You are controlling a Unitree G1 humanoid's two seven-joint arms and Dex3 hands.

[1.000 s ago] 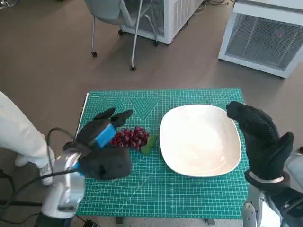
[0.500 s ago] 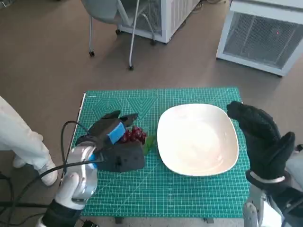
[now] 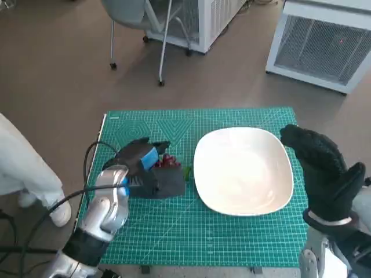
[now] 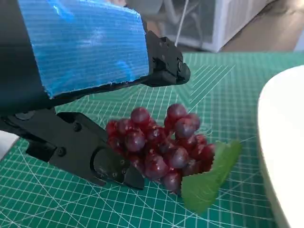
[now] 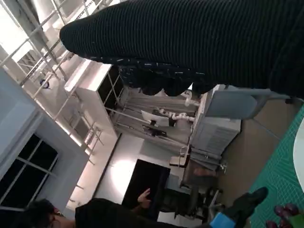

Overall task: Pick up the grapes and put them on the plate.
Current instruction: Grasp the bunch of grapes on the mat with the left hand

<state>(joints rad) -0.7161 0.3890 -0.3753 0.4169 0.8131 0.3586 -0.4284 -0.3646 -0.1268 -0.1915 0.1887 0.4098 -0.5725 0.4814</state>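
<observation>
A bunch of dark red grapes with a green leaf is seen lying on the green cutting mat, just beside the white plate on its left, with the plate itself bare. The left hand is set over the bunch, its black fingers spread to either side of the fruit, though it is not gripped. The gloved right hand is held up at the plate's right edge with nothing in it, fingers extended.
</observation>
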